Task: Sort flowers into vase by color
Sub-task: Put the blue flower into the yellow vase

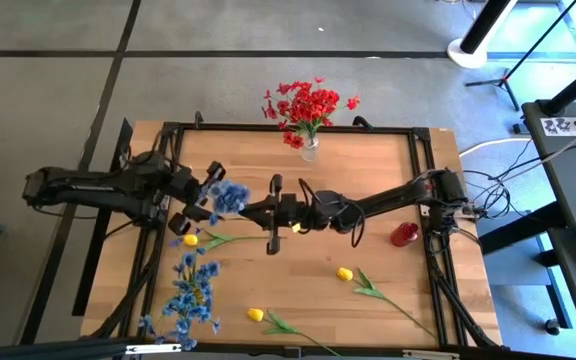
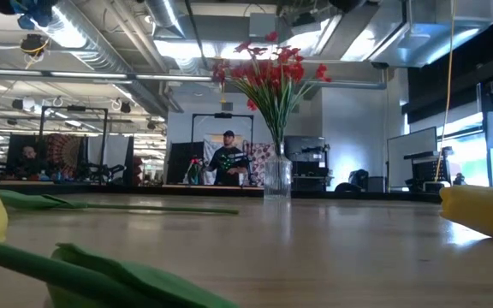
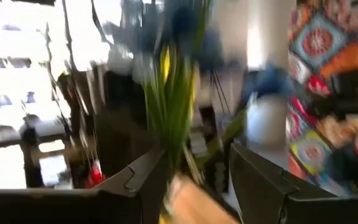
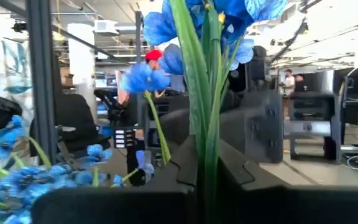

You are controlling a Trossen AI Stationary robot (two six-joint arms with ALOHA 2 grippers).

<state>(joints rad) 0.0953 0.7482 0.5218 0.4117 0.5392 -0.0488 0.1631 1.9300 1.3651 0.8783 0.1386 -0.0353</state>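
A bunch of blue flowers [image 1: 229, 195] is held upright above the table between both grippers; its blooms [image 2: 36, 14] show high in the low view. My right gripper [image 1: 250, 209] reaches in from the right and is shut on its green stems. My left gripper [image 1: 206, 206] comes from the left and is open, its fingers standing on either side of the same stems [image 3: 174, 124]. A glass vase [image 1: 309, 150] at the far edge holds red flowers [image 1: 308, 104]. A second blue bunch [image 1: 194, 294] stands up, and three yellow buds [image 1: 190, 240], [image 1: 344, 273], [image 1: 255, 315] lie flat on the table. My right gripper [image 4: 204, 183] pinches the green stems [image 4: 205, 140] of the blue bunch between its two fingers. It comes level from the table's right side, with the fingers across the stems. The bunch stands upright and lifted clear, blooms [image 4: 229, 12] above the fingers.
A red rounded object [image 1: 404, 235] stands near the right edge beside the right arm. A black frame [image 1: 288, 129] runs around the tabletop. Leafy stems of the yellow buds [image 1: 383, 297] sprawl over the near right. Bare wood [image 1: 368, 170] lies right of the vase. People stand in the room beyond.
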